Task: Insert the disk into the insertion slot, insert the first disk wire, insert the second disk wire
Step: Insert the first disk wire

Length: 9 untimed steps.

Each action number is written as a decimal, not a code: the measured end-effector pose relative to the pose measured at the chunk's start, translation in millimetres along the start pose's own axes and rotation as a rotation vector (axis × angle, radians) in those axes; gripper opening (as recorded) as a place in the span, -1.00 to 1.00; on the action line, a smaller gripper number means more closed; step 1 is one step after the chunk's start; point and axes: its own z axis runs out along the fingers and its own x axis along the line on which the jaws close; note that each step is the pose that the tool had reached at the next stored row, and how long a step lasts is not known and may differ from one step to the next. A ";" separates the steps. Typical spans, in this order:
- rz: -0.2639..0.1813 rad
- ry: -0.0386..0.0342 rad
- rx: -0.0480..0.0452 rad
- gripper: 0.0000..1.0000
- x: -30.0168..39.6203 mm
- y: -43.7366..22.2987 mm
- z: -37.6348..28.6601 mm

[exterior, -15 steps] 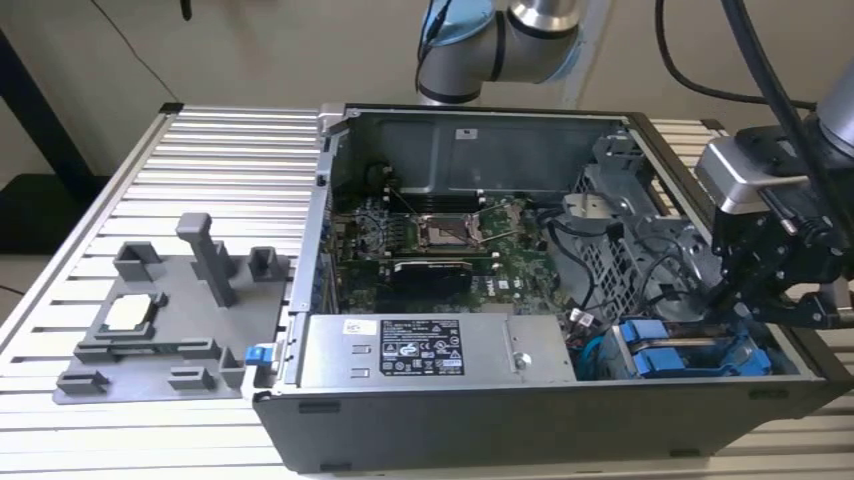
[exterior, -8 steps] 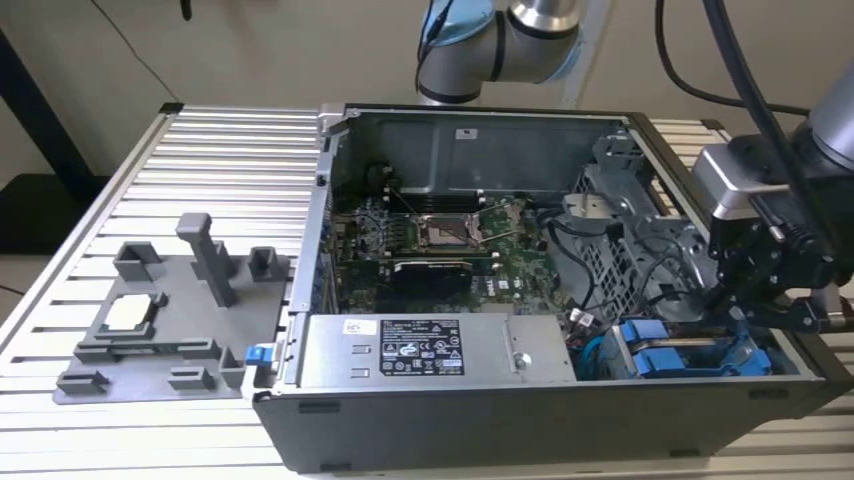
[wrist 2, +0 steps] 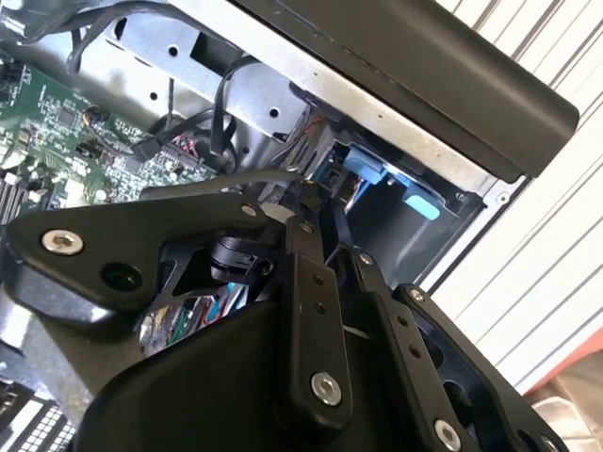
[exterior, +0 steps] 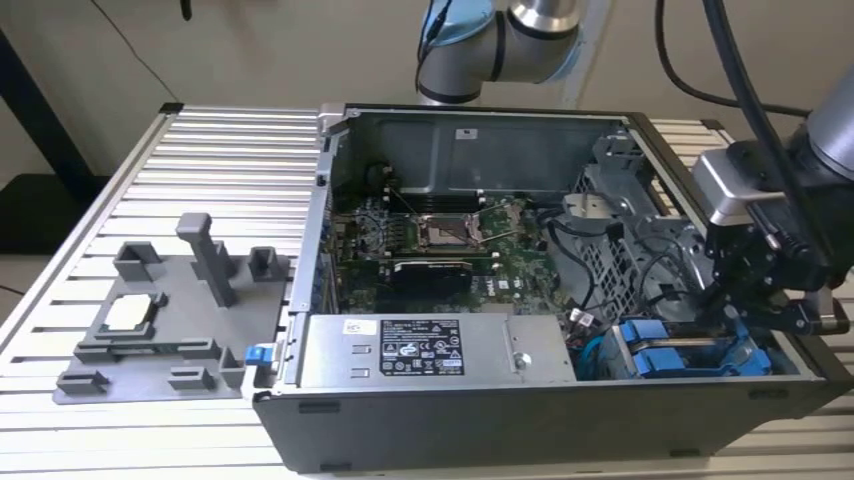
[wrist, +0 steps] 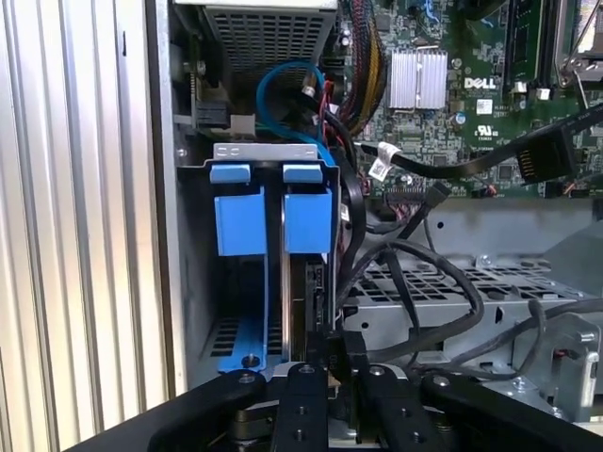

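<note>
Two blue-fronted bays stand side by side in the grey drive cage. The disk is in the one farther from the case wall, and it is pushed into its insertion slot; in the exterior view the disk is the upper blue front. My gripper sits at the disk's rear edge, its fingers close together on a black disk wire. The exterior view has my gripper low over the cage at the case's front right corner. The connector end is hidden by the fingers.
The other, empty blue-fronted bay stands against the case wall. Loose black cables and a blue cable crowd the cage's open side. The power supply lies beside the cage. A grey fixture plate rests on the ribbed table at the exterior view's left.
</note>
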 end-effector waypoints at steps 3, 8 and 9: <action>-0.014 -0.0005 -0.0028 -0.62 0.8 0.0 0.6; -0.017 -0.0012 -0.0074 -0.62 4.1 -0.2 1.2; -0.018 -0.0013 -0.0077 -0.62 4.2 -0.3 1.4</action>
